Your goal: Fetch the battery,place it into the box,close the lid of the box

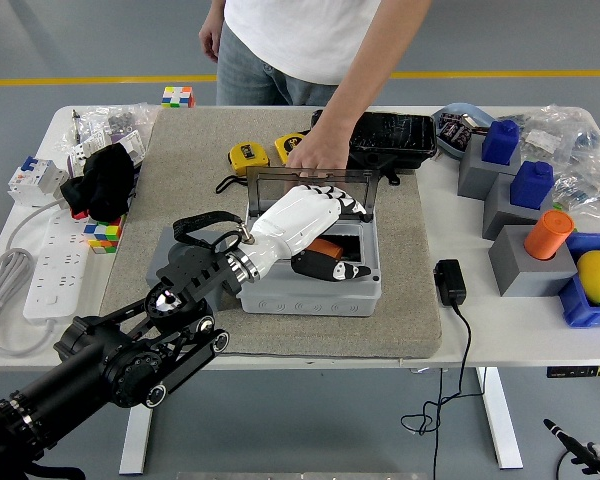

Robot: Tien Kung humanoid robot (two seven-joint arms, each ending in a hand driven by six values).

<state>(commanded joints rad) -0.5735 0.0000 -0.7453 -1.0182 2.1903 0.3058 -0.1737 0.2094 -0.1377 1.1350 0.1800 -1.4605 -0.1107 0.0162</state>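
Head view: orange battery lies inside grey box, partly hidden under left hand. Left hand white, fingers loosely spread above battery, gripping nothing as far as visible. Right hand at bottom-right corner of view. Person's hand steadies upright clear lid at far edge. Battery long axis runs roughly left-right, lying flat. Likely rigid, smooth, fairly light; lid thin, stiff plastic, best pushed at top edge to shut.

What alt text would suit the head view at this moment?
The robot's left hand reaches into an open grey box, above an orange battery lying inside. A person's hand holds the box's lid upright from the far side.
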